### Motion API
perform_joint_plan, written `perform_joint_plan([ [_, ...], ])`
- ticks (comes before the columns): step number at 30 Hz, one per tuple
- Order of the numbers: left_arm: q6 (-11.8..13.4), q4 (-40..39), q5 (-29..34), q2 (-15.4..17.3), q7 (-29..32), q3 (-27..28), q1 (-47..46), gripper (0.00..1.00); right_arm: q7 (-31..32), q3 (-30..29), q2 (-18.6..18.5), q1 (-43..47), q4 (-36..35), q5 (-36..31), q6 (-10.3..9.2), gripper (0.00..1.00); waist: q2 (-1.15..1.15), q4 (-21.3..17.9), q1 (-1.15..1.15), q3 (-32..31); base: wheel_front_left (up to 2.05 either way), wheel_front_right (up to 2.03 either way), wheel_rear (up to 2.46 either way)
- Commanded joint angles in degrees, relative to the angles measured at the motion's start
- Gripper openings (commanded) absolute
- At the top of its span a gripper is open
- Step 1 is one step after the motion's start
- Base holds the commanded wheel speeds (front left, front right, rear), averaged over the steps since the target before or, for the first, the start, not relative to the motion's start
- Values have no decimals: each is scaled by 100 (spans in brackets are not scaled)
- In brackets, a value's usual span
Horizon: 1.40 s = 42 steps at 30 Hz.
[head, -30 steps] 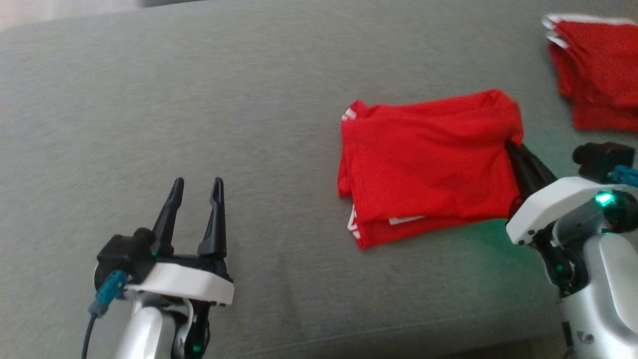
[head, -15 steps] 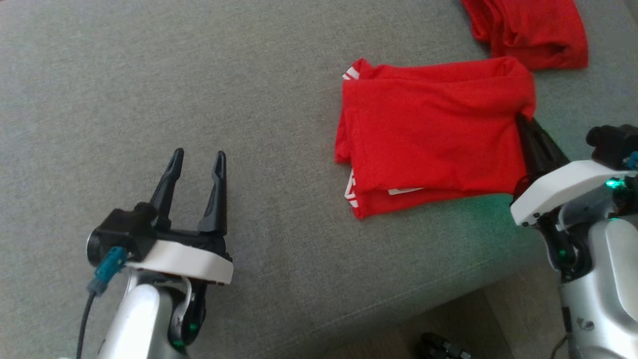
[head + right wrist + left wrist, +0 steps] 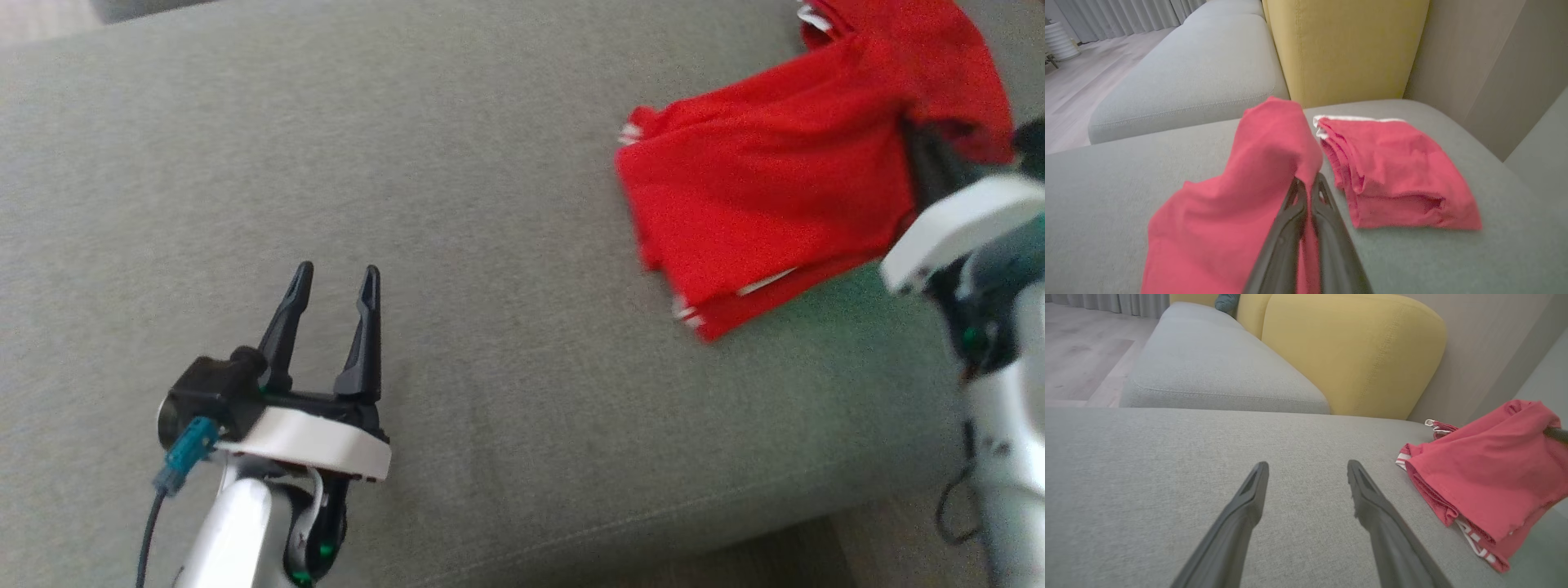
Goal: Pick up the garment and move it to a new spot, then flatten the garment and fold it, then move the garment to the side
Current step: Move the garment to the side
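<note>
One left hand [image 3: 337, 269], one right hand [image 3: 1309, 181], one red garment [image 3: 1229, 196], one folded pile [image 3: 1396, 179], two grey cushions [image 3: 1167, 506] [image 3: 1208, 371]

Our left gripper [image 3: 1307, 465] hangs with its fingers spread wide over the grey cushion [image 3: 1147, 477], holding nothing. At this view's right side we see the folded red garment [image 3: 1486, 473], and a yellow backrest [image 3: 1355, 351] behind.

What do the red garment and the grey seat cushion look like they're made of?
Red garment: thin, soft knit fabric, probably a synthetic jersey, matte; it drapes and creases limply. Grey seat cushion: woven upholstery cloth, matte, with a fine heathered grain and stitched seam.
</note>
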Motion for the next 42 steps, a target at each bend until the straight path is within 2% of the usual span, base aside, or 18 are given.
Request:
perform_joint_plan([
  [1, 41, -158, -34, -20, -67, 124, -87, 100, 23, -28, -154, -332, -96, -87, 37, 0, 0, 185, 0, -155, 0, 0, 0],
  [11, 76, -117, -109, -84, -112, 87, -46, 100, -25, -441, -726, -1284, 917, -864, 37, 0, 0, 767, 0, -207, 0, 0, 0],
  [20, 65, -190, -82, -104, -118, 110, -81, 100, -168, -933, -1375, -1792, 1352, -1399, 37, 0, 0, 989, 0, -4, 0, 0, 0],
  [25, 46, -216, -54, -115, -118, 123, -128, 100, -246, -1336, -1495, -2013, 1556, -1851, 37, 0, 0, 1040, 0, 130, 0, 0, 0],
  [30, 23, -203, -32, -124, -119, 141, -172, 100, -353, -1497, -1548, -2105, 1850, -2378, 37, 0, 0, 1059, 0, 210, 0, 0, 0],
  [31, 21, -199, -28, -126, -119, 146, -180, 100, -373, -1576, -1513, -2101, 1873, -2502, 37, 6, 0, 1058, 0, 219, 0, 0, 0],
  [32, 20, -197, -25, -127, -119, 150, -187, 100, -369, -1661, -1475, -2089, 1896, -2632, 37, 26, 0, 1058, 0, 229, 0, 0, 0],
  [33, 19, -195, -21, -129, -119, 154, -192, 100, -368, -1744, -1430, -2082, 1901, -2756, 37, 30, 0, 1059, 0, 237, 0, 0, 0],
  [35, 16, -193, -14, -131, -119, 162, -201, 100, -359, -1939, -1344, -2063, 1883, -3026, 37, 29, 0, 1060, 0, 256, 0, 0, 0],
  [36, 15, -194, -10, -132, -119, 167, -205, 100, -351, -2048, -1303, -2051, 1866, -3158, 37, 36, 0, 1058, 0, 266, 0, 0, 0],
  [37, 13, -192, -7, -133, -119, 174, -207, 100, -319, -2154, -1266, -2031, 1857, -3300, 37, 48, 0, 1057, 0, 274, 0, 0, 0],
  [38, 10, -190, -3, -134, -119, 181, -210, 100, -304, -2228, -1217, -2018, 1843, -3418, 37, 89, 0, 1054, 0, 281, 0, 0, 0],
  [39, 7, -186, 1, -135, -119, 187, -211, 100, -307, -2291, -1160, -2020, 1824, -3504, 37, 100, 0, 1049, 0, 287, 0, 0, 0],
  [42, -1, -169, 14, -137, -119, 204, -213, 100, -327, -2397, -995, -2031, 1778, -3712, 37, 100, 0, 1024, 0, 292, 0, 0, 0],
])
